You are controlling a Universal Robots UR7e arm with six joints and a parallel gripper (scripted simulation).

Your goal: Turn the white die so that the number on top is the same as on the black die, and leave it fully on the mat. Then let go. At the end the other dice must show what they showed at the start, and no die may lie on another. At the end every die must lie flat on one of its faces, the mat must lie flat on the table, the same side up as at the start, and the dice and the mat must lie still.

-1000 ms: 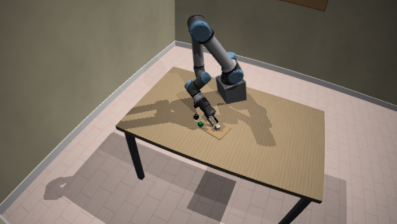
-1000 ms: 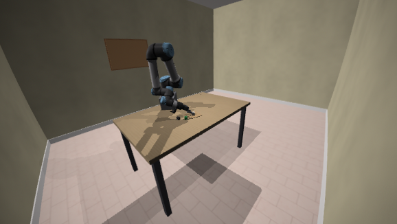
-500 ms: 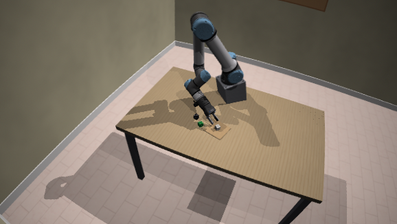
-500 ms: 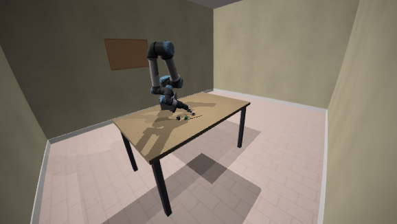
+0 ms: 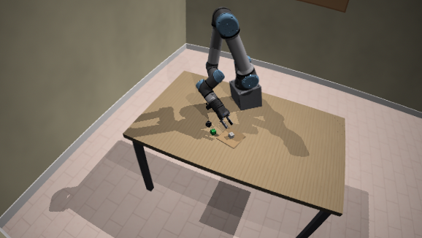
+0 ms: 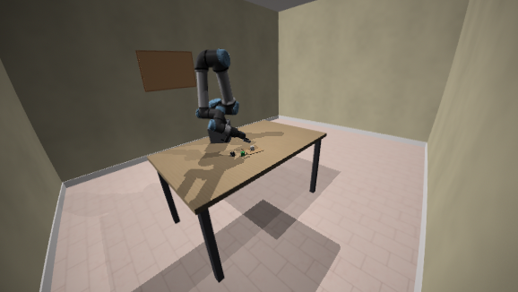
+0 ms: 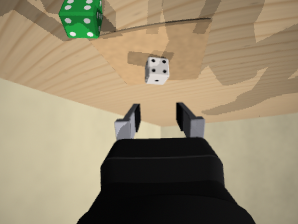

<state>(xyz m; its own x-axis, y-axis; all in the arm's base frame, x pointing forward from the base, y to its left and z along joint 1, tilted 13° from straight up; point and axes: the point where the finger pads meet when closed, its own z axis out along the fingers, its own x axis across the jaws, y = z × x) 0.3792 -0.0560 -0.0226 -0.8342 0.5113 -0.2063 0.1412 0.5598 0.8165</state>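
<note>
The white die (image 5: 231,135) (image 6: 253,148) (image 7: 157,70) lies flat on the tan mat (image 5: 237,141) (image 7: 193,70), well inside its edges. In the wrist view its near face shows four pips. My gripper (image 5: 227,123) (image 6: 246,141) (image 7: 158,111) is open and empty, a short way back from the white die and apart from it. The black die (image 5: 208,123) (image 6: 232,154) lies on the table left of the mat. Its top number is too small to read.
A green die (image 5: 213,131) (image 6: 243,153) (image 7: 81,14) lies on the table (image 5: 292,164) just left of the mat, between the black die and the white one. The arm's base (image 5: 246,96) stands behind the mat.
</note>
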